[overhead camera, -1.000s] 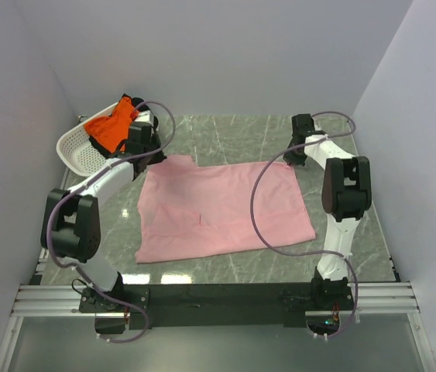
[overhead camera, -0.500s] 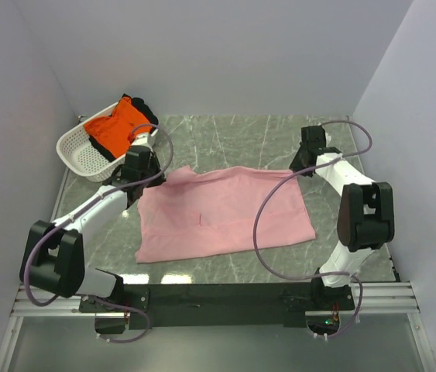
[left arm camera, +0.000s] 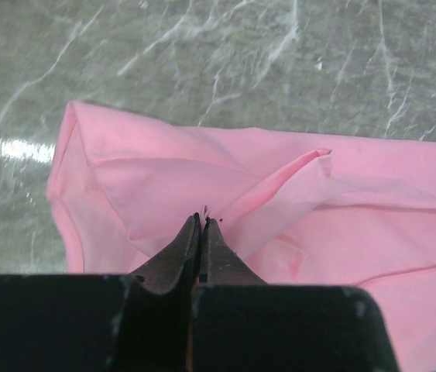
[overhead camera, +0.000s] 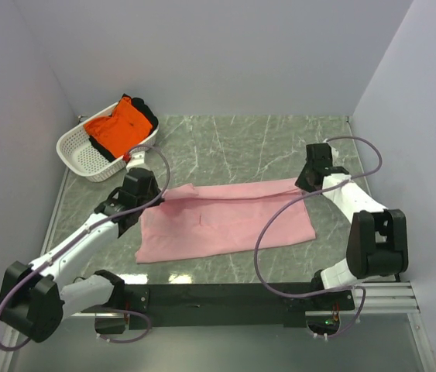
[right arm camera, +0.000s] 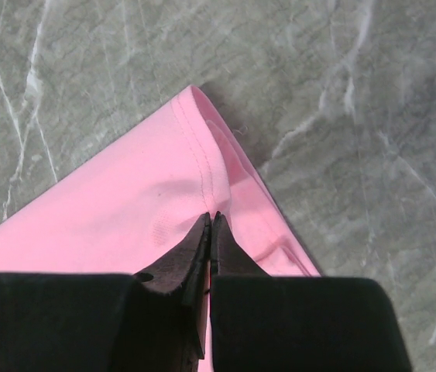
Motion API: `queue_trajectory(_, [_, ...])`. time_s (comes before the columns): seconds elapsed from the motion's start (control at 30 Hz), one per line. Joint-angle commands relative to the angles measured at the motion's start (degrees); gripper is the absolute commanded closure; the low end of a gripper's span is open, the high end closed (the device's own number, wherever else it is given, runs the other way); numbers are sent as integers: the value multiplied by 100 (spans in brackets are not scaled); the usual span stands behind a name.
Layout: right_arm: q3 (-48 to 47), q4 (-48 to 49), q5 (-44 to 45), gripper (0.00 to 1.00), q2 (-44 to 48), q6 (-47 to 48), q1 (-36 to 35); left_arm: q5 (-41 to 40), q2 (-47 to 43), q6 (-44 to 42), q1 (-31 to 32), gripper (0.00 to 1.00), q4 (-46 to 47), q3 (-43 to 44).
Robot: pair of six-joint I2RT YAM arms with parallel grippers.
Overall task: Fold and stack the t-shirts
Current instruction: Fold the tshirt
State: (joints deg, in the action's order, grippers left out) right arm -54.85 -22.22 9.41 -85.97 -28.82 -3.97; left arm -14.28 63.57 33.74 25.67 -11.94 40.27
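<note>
The light pink t-shirt (overhead camera: 225,221) lies on the marble table, its far edge lifted and drawn toward the near side. My left gripper (overhead camera: 158,195) is shut on the shirt's far left part; in the left wrist view the gripper (left arm camera: 203,220) pinches pink fabric (left arm camera: 279,194). My right gripper (overhead camera: 301,183) is shut on the far right corner; in the right wrist view the gripper (right arm camera: 211,217) pinches the hemmed pink shirt (right arm camera: 125,225). The bright orange t-shirt (overhead camera: 115,126) lies bunched in the basket at the far left.
A white perforated basket (overhead camera: 80,153) stands at the far left against the left wall. Grey walls close in the left, back and right. Purple cables loop from both arms over the table. The black rail with the arm bases runs along the near edge.
Both grippers have moved toward the near side, pulling the pink shirt's far edge with them, so the shirt now looks narrower front to back. The orange shirt and basket have not moved.
</note>
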Motion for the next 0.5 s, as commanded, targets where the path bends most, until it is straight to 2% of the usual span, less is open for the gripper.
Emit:
queue_trajectory(0.0, [237,95,184,100,441,34,19,-329,-441,274,113,99,-334,-186])
queue_trajectory(0.27, [677,-46,219,100,1117,61,19,-479,-1118,625,368,99,-695,-494])
queue_trajectory(0.47, [958,-134,202,100,1531,78,28,-602,-1189,827,623,99,-906,-599])
